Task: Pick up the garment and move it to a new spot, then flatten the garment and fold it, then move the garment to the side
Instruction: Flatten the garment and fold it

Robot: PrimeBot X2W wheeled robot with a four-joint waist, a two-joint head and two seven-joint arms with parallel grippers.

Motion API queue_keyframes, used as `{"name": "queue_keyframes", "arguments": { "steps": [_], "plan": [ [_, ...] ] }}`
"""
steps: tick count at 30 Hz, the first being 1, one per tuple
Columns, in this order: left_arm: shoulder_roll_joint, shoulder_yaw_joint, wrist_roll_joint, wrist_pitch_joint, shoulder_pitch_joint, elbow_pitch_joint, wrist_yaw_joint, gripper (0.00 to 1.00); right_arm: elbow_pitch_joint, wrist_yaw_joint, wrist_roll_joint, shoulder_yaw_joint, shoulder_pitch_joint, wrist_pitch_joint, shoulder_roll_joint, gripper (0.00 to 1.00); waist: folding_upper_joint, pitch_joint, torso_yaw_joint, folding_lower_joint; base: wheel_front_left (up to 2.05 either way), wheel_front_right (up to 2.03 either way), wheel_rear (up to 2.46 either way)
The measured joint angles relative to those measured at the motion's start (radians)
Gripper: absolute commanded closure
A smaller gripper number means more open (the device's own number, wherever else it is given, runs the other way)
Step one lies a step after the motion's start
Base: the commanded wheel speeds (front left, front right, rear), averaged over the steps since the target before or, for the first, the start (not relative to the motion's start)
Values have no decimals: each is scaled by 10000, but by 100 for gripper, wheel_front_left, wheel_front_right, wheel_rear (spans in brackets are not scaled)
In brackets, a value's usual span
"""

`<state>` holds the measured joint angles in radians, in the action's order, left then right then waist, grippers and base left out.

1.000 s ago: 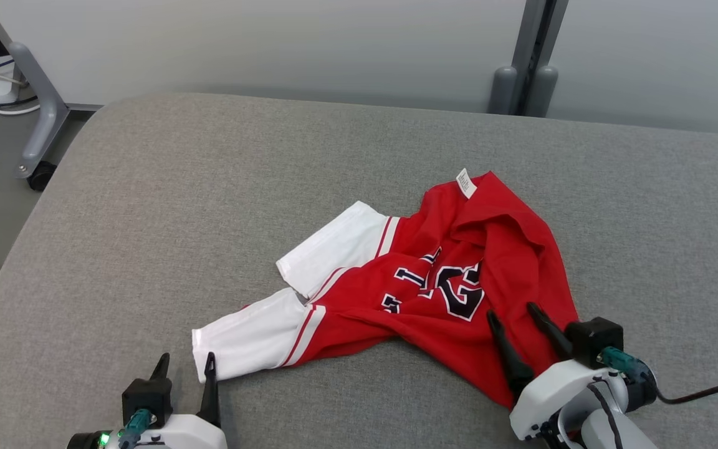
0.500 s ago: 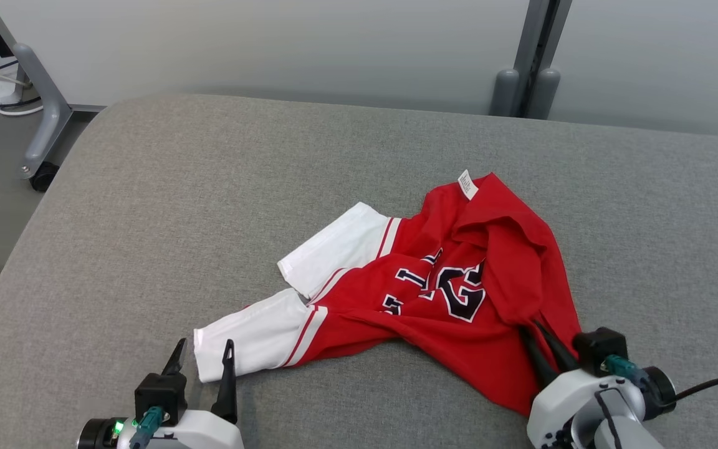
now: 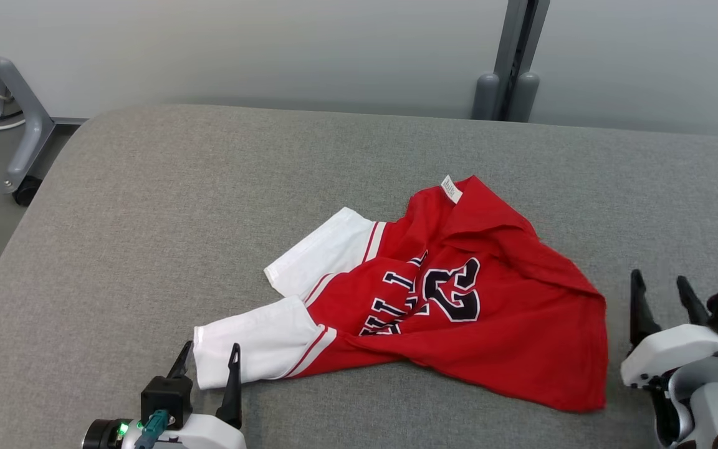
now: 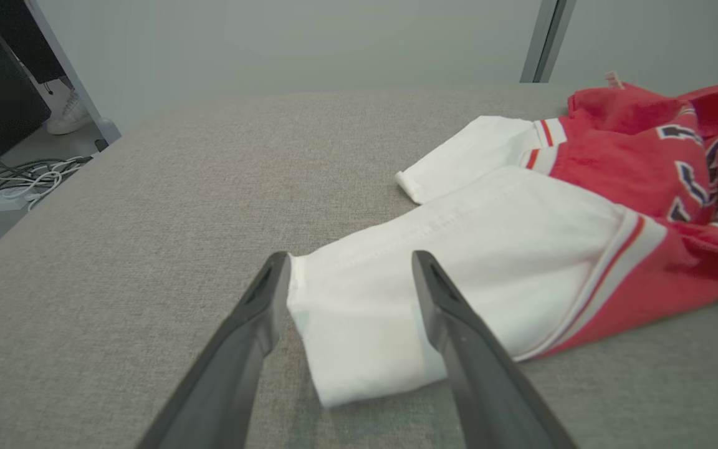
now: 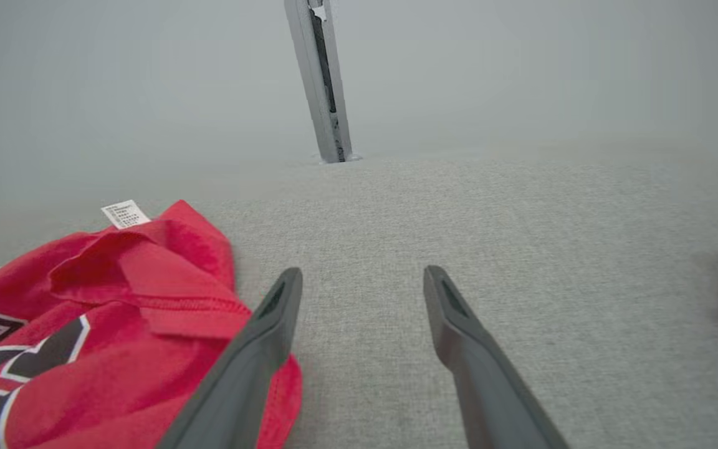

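Garment (image 3: 459, 324), rumpled red-and-white cloth

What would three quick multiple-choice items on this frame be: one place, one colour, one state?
1. Where is the left hand relative to the garment?
A. Fingers either side of the near sleeve at its cuff
B. Shut on its red hem
C. Lifted above its middle

2. What colour are the sleeves?
A. Red
B. White
C. Grey

3. How is the right hand?
A. Shut on the garment
B. Shut on nothing
C. Open, holding nothing

Answers:
1 A: the left wrist view shows the white cuff lying between the two fingers.
2 B: both sleeves are white, with red stripes where they meet the red body.
3 C: the head view shows its fingers apart, beside the garment's right edge, over the grey padded surface.
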<state>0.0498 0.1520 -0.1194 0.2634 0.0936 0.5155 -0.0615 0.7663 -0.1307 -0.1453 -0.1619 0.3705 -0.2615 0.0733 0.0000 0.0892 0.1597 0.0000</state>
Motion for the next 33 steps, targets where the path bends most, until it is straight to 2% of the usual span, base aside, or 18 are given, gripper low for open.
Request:
{"name": "queue_keyframes", "arguments": {
  "steps": [6, 11, 15, 24, 33],
  "plan": [
    [-8, 86, 4, 0, -1, 6, 2, 0, 27, 0, 504, -1022, 99, 0, -77, 0, 0, -94, -145, 0, 0, 0, 0],
    [-6, 209, -29, 0, -58, 6, 25, 0, -98, 0, 585, -1068, -279, 0, -186, 0, 0, -238, -331, 0, 0, 0, 0],
    [-8, 324, -86, 0, -105, -19, 15, 0, -426, 0, 203, -249, -804, 0, -209, 0, 0, -385, -491, 0, 0, 0, 0],
    [-10, 347, -157, 0, -357, -15, -19, 0, -1112, 0, -1875, 2303, -2231, 0, -261, 0, 0, -740, -759, 0, 0, 0, 0],
    [-8, 127, -169, 0, -638, 84, -42, 0, -1177, 0, -2560, 3386, -2946, -2, -261, 0, 0, -982, -990, 0, 0, 0, 0]
  ]
}}
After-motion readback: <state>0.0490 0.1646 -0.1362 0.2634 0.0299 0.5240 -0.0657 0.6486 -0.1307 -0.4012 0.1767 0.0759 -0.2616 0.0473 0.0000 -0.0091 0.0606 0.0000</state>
